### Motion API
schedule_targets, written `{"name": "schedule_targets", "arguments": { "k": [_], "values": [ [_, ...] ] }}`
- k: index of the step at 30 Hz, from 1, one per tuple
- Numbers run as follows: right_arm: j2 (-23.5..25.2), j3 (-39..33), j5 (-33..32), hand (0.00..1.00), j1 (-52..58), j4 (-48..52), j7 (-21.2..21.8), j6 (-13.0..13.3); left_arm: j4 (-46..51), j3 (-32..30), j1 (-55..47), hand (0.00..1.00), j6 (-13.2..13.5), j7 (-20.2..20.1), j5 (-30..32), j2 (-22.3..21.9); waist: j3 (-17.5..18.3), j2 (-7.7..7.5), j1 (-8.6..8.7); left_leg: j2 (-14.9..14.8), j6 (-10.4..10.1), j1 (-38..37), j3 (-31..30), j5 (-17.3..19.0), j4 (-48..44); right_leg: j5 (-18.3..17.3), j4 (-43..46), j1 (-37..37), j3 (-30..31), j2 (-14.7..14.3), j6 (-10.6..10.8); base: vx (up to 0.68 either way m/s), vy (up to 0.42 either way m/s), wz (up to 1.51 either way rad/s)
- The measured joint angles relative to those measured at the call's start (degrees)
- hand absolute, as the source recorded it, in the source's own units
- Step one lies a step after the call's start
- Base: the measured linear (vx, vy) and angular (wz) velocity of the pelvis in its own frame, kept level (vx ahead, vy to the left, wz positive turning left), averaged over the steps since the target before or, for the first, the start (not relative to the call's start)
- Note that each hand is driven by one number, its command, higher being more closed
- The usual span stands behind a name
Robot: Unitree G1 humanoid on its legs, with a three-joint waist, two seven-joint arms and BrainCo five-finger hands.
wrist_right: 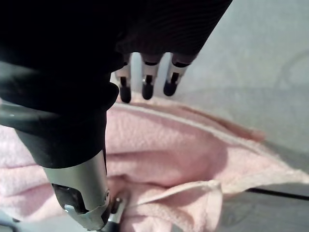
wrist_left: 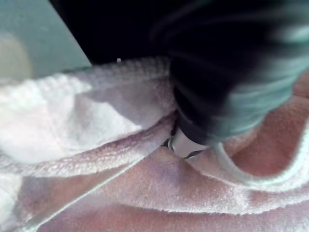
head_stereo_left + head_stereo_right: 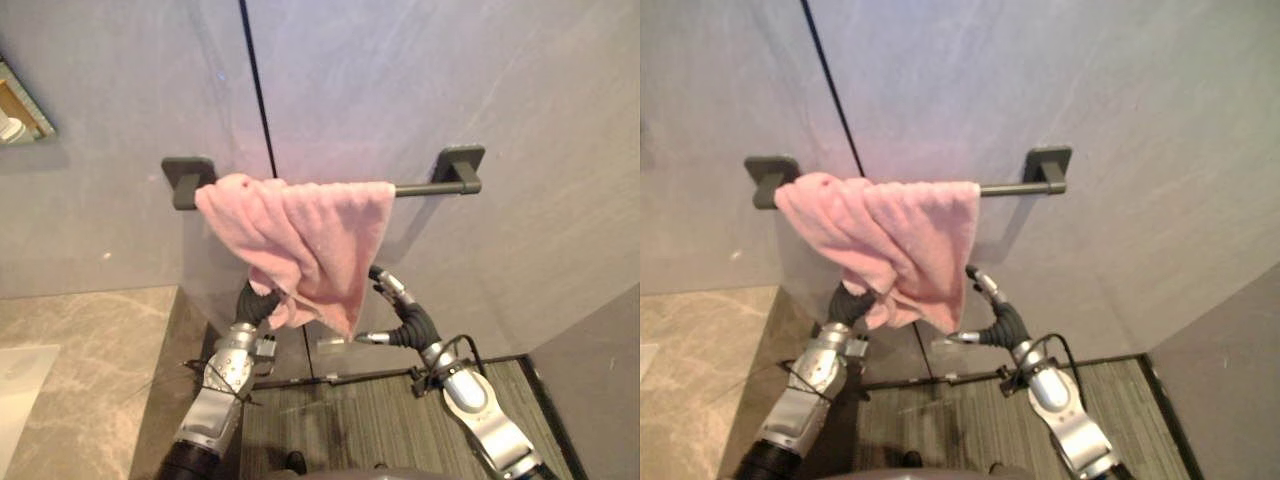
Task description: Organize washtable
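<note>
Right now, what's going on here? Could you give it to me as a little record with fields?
place: grey wall with a dark rail; stone counter at lower left
towel: pink, draped over the rail's left part, bunched, one corner hanging lowest
left hand: up under the towel's lower left, partly buried in the cloth
right hand: open, beside the towel's lowest corner, fingers straight toward the wall
tidy yet: not quite, the towel hangs crooked
</note>
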State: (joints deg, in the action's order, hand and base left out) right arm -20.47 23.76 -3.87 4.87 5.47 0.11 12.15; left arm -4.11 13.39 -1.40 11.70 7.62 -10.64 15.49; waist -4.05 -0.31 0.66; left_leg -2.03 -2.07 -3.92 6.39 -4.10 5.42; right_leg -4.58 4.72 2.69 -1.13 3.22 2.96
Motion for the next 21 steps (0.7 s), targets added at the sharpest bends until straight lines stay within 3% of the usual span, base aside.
{"name": "schedule_targets", "arguments": {
  "k": [10,16,21],
  "values": [
    [4.0,2.3,1.4,0.0,-6.1,-10.0,-1.7,-1.6,-1.3,0.2,-0.1,1.0,0.1,-0.2,-0.7,-2.0,0.7,0.41,-0.38,0.0,0.5,0.6,-2.1,-0.5,0.0,0.0,0.1,0.2,-1.7,0.0,0.0,-0.02,-0.012,0.09],
    [6.8,1.8,5.2,0.0,-8.1,-13.2,-5.4,-2.6,-1.3,0.2,-0.1,1.0,0.1,-0.1,-1.2,-2.9,0.7,0.38,-1.69,0.1,0.3,1.4,-3.6,-1.1,0.0,0.0,0.0,0.2,-3.1,0.0,0.0,-0.01,-0.014,0.13],
    [10.1,-2.7,8.7,0.0,-8.3,-13.4,-9.5,-3.6,-1.1,-0.1,-0.4,1.0,0.1,0.1,-1.1,-3.5,0.7,0.37,-1.6,0.1,0.3,1.7,-4.2,-1.3,0.0,0.0,0.0,0.2,-3.6,0.0,0.0,0.0,-0.008,0.06]
  ]
}}
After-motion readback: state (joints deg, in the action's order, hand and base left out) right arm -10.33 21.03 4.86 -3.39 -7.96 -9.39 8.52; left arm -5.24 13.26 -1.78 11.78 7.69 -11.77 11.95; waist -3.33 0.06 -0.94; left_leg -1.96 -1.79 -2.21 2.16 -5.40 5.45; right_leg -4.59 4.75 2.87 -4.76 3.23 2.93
